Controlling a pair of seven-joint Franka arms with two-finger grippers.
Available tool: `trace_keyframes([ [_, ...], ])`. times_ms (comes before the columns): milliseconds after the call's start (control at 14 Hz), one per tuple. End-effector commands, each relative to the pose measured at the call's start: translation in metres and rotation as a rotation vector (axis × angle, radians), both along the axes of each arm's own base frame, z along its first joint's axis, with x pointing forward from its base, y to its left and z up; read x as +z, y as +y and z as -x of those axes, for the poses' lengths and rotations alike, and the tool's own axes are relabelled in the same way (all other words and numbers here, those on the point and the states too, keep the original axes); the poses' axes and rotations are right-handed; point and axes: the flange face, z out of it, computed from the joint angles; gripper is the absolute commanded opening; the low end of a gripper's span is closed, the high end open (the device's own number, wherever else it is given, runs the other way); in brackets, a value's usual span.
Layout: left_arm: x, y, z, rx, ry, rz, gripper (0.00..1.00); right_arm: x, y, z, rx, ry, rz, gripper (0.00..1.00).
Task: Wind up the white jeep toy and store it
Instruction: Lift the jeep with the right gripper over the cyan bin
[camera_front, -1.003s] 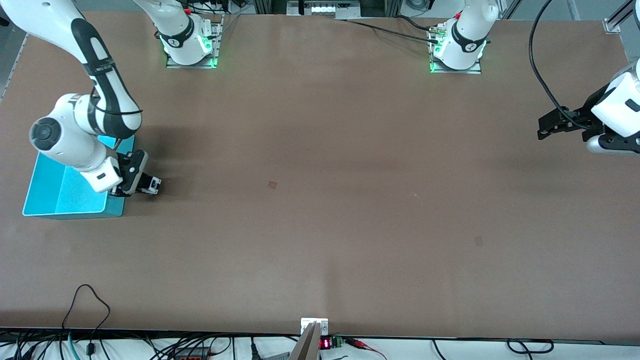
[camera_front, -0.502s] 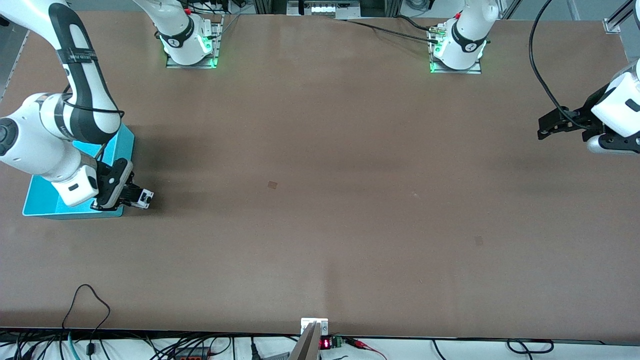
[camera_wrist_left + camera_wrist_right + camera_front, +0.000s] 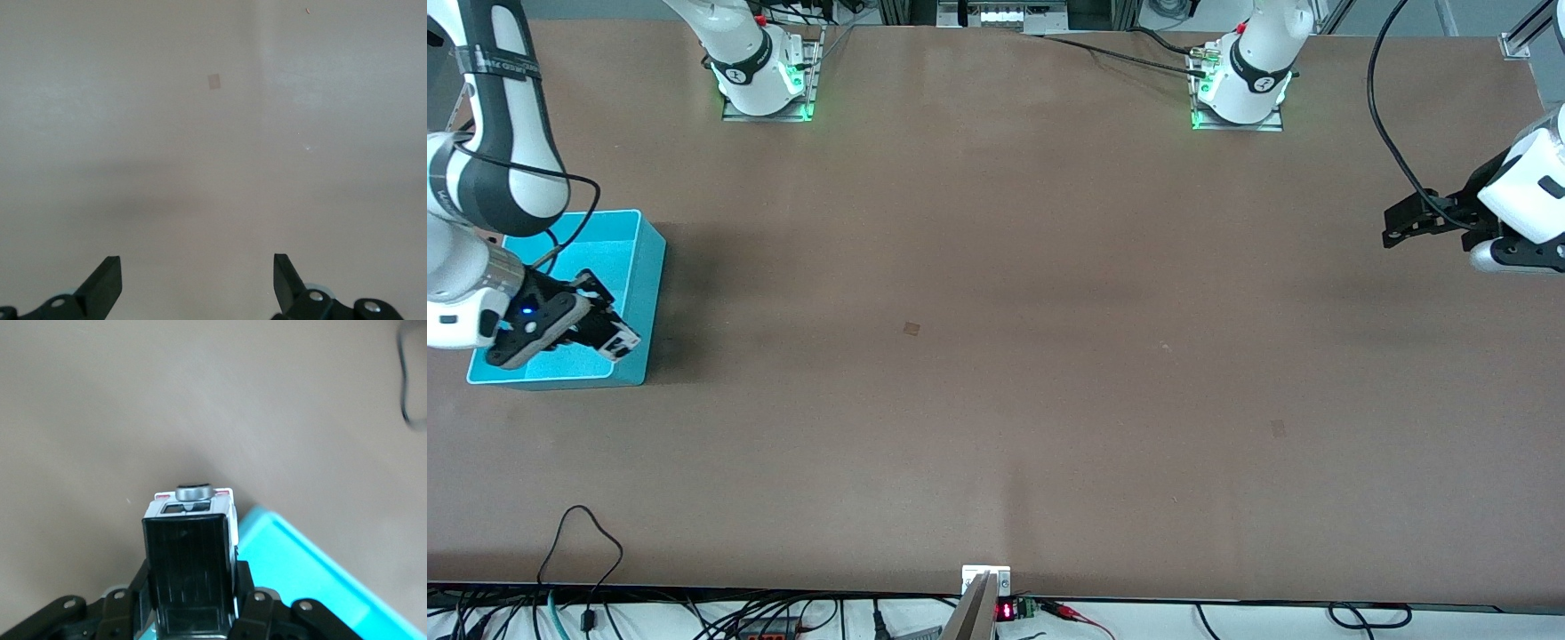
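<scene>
The cyan bin [image 3: 636, 293] sits at the right arm's end of the table [image 3: 996, 356]. Over its rim, the right gripper [image 3: 609, 336] pinches the white jeep toy [image 3: 621, 341]. The left gripper [image 3: 1396, 227] waits with fingers spread over the table's other end

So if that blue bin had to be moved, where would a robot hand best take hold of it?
Probably by a side wall, coming down from above. The cyan bin is open-topped with thin upright walls, so jaws could straddle the rim. The wall toward the table's middle looks freest, since the right gripper, shut on the white jeep toy, is over the bin. The left gripper waits, open, at the other end.
</scene>
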Motion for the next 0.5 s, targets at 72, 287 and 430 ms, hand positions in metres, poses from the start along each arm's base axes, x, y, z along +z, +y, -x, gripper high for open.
trace_keyframes([
  [72, 0.005, -0.001, 0.008, -0.003, 0.005, 0.008, 1.0, 0.003, -0.053, 0.024, -0.22, 0.038, 0.029, 0.0],
  [287, 0.005, 0.0, 0.008, 0.0, 0.007, 0.01, 1.0, -0.019, -0.105, 0.051, -0.406, 0.052, 0.039, 0.0],
  [430, 0.005, -0.001, 0.009, -0.001, 0.013, 0.01, 1.0, -0.038, -0.118, 0.067, -0.513, 0.073, 0.037, 0.0],
])
